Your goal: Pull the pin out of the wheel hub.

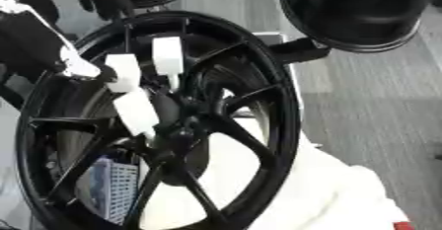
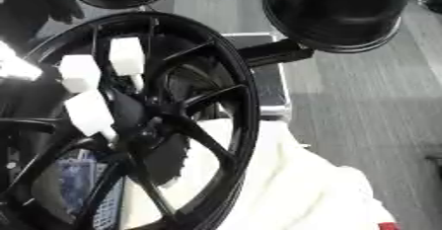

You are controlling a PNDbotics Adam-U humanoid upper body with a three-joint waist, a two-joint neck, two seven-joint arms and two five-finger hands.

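Grey floor is filling the left eye view's right side, with a white cloth (image 1: 319, 189) lying at five o'clock. The black wheel hub (image 1: 164, 120) is lying flat; three white pins (image 1: 136, 109) are still sitting near its centre, around eleven o'clock, so nothing looks pulled yet. A black arm (image 1: 34, 41) is reaching in at ten o'clock.

In the right eye view, neither hand is showing clearly; I cannot tell their state.

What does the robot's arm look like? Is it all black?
Mostly! Only the left arm shows, at the left edge of the picture. It is chunky and black, with a shiny silver-white piece at its end, next to the black wheel. No cables or markings can be made out on it. The right arm is out of view.
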